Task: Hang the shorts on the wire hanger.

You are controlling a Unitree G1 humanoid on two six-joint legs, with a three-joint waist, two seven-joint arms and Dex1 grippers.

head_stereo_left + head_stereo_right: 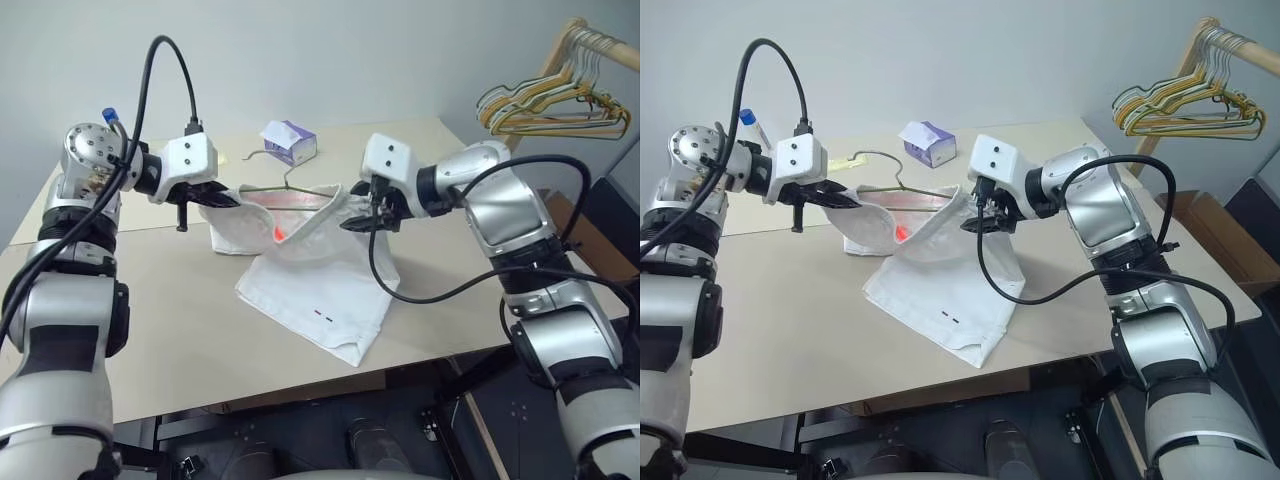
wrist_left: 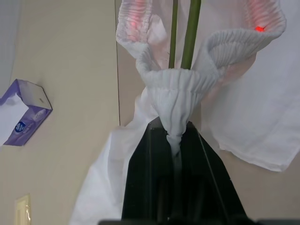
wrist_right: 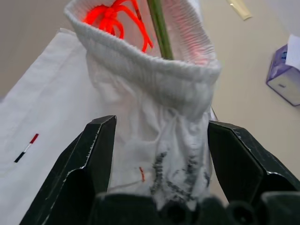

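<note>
The white shorts (image 1: 312,288) hang by their gathered waistband above the table (image 1: 170,320), with the hem end lying on it. My left gripper (image 1: 224,200) is shut on the waistband's left end (image 2: 174,101). My right gripper (image 1: 358,224) stands open at the waistband's right end, and cloth (image 3: 164,140) bulges loosely between its spread fingers (image 3: 96,140). The wire hanger (image 1: 268,160) shows its curved hook behind the shorts. Its thin wires (image 2: 183,33) run inside the open waistband, and one wire (image 3: 159,23) shows there beside an orange drawstring.
A purple-and-white tissue box (image 1: 290,142) sits on the table behind the shorts. A bunch of yellow, green and white hangers (image 1: 550,108) hangs on a wooden rack (image 1: 575,30) at the far right. The table's front edge (image 1: 300,385) is near me.
</note>
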